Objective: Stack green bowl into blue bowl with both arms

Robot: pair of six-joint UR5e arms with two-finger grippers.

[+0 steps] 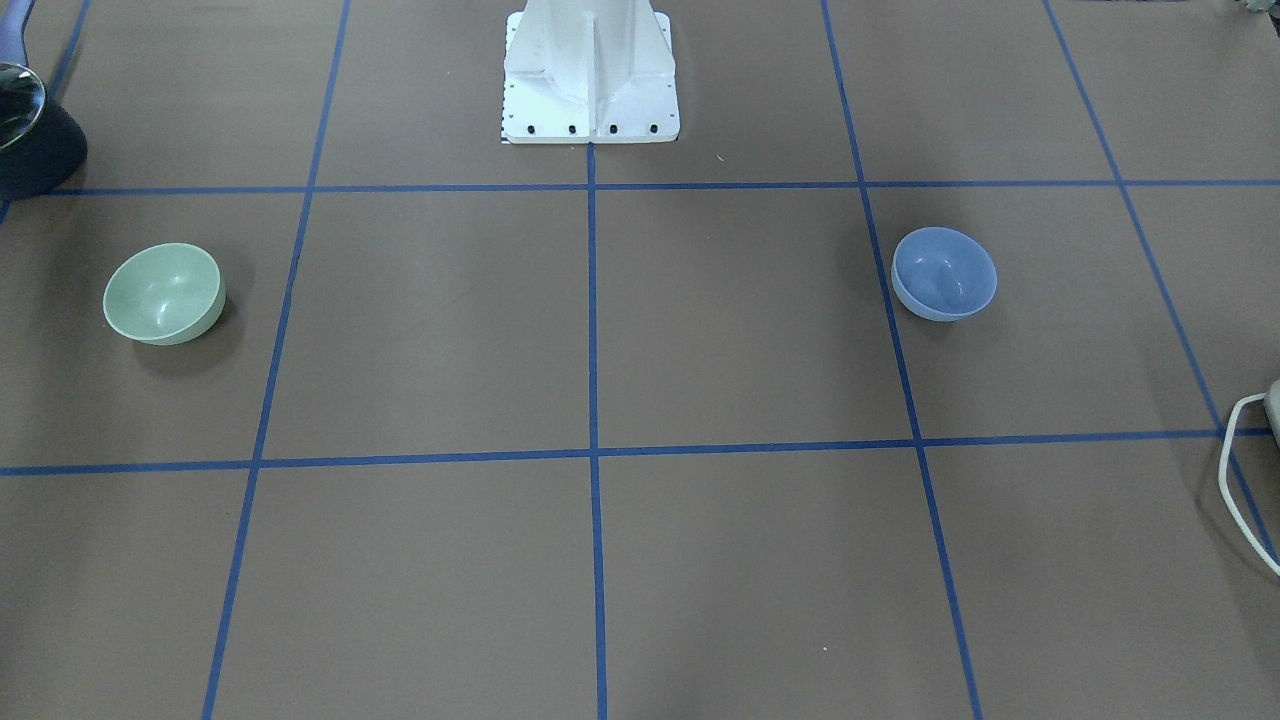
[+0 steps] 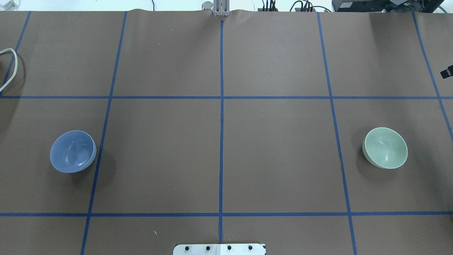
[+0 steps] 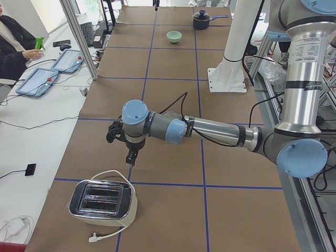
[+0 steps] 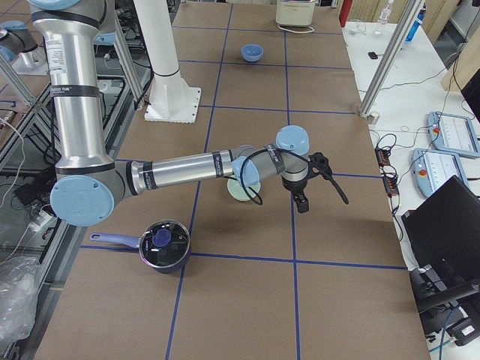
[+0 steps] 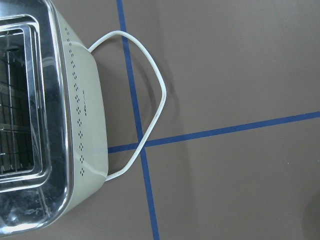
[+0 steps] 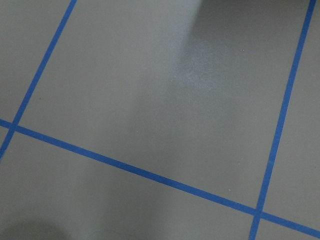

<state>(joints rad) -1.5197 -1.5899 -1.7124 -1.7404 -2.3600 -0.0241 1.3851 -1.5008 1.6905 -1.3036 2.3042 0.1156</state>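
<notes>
Left claw [image 3: 131, 156] and right claw [image 4: 301, 204] showed only in the two side views, so I could not tell whether either was open or closed; each hung fingers-down over the brown, blue-taped table [image 2: 276, 159], gripping nothing that could be made out.

Behind the left claw the left arm [image 3: 210, 128] stretched low across the table, and the right arm [image 4: 187, 169] lay out the same way behind the right claw. A white pedestal [image 1: 590, 80] stood well back from both claws, midway along the robot's edge.

Near the left claw, toward the table's end, sat a toaster [image 3: 102, 202]. A dark lidded pot [image 4: 163, 246] stood near the right claw, on the robot's side and closer to that end.

The green bowl [image 4: 241, 187] rested upright close to the right claw, on its robot side, partly hidden by the wrist. The blue bowl [image 4: 252, 52] sat upright well apart from that claw, far down the table at the left arm's end.

Under the left claw, the toaster's white cord [image 5: 150, 95] looped over a tape crossing.
</notes>
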